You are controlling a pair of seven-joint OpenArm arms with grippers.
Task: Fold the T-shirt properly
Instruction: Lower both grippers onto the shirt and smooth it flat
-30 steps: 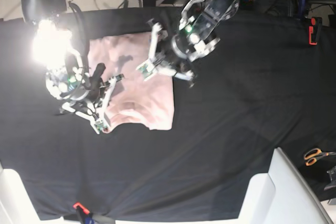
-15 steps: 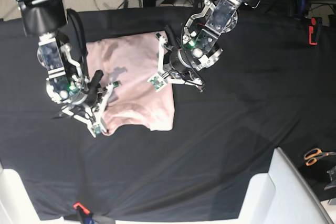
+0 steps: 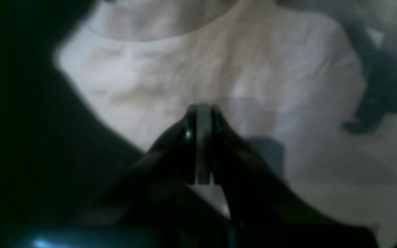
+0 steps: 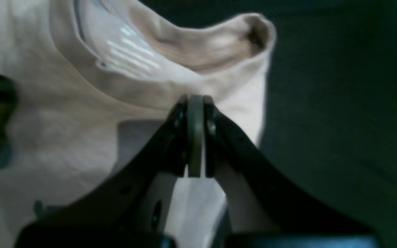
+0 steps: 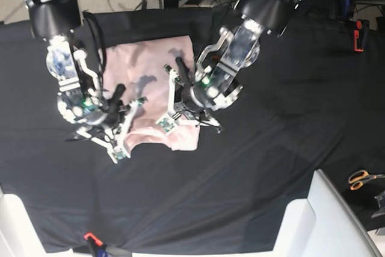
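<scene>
So the plain pale pink cotton T-shirt (image 5: 153, 97) lies partly folded on the black-clothed worktop (image 5: 271, 148), right under both arms. The left gripper (image 3: 200, 144) is pinched fully closed over the cloth near the collar, holding nothing I can make out; the right gripper (image 4: 195, 137) likewise, just short of the neckline. Looks light, floppy stuff, so I'd grab corners or hem edges.

I can read no text anywhere; the pale stripes inside my T-shirt's (image 4: 81, 113) collar are too blurred.
</scene>
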